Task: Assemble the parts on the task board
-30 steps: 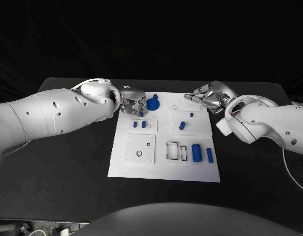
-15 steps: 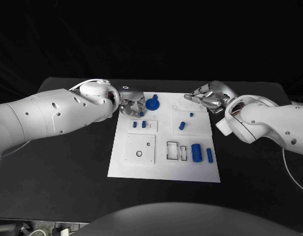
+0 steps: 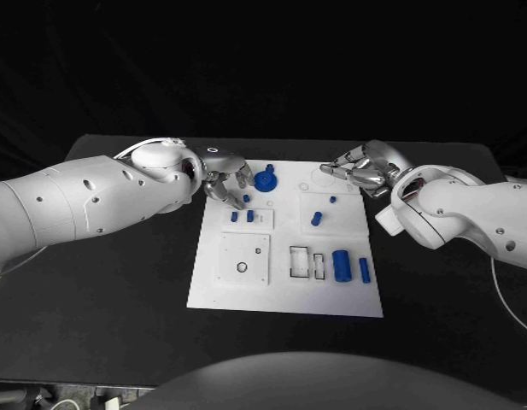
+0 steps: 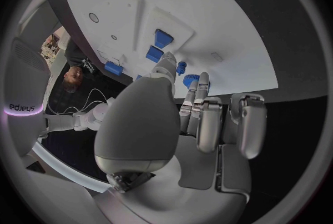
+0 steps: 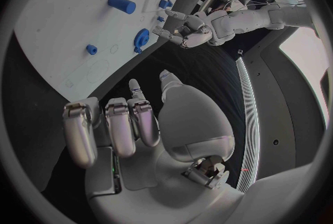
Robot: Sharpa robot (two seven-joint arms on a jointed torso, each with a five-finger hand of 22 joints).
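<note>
The white task board (image 3: 285, 282) lies in the middle of the black table. A blue gear (image 3: 266, 180) stands near its far edge, and my left hand (image 3: 227, 184) hovers just left of it, fingers spread and holding nothing. In the left wrist view the left hand (image 4: 173, 124) reaches over two small blue blocks (image 4: 158, 46) on the board (image 4: 208, 13). My right hand (image 3: 360, 170) floats over the board's far right corner, empty. The right wrist view shows the right hand (image 5: 135, 135), the gear (image 5: 142, 39) and a blue cylinder (image 5: 121, 4).
More blue parts sit on the board: two small blocks (image 3: 241, 217), a short cylinder (image 3: 316, 218), a tiny peg (image 3: 332, 200), and longer pieces (image 3: 352, 263) near the front right. A recessed square plate (image 3: 243, 258) is at the front left. Bare black table (image 3: 103, 290) surrounds the board.
My left hand has barely moved and is still beside the blue gear. The right hand has stayed still.
</note>
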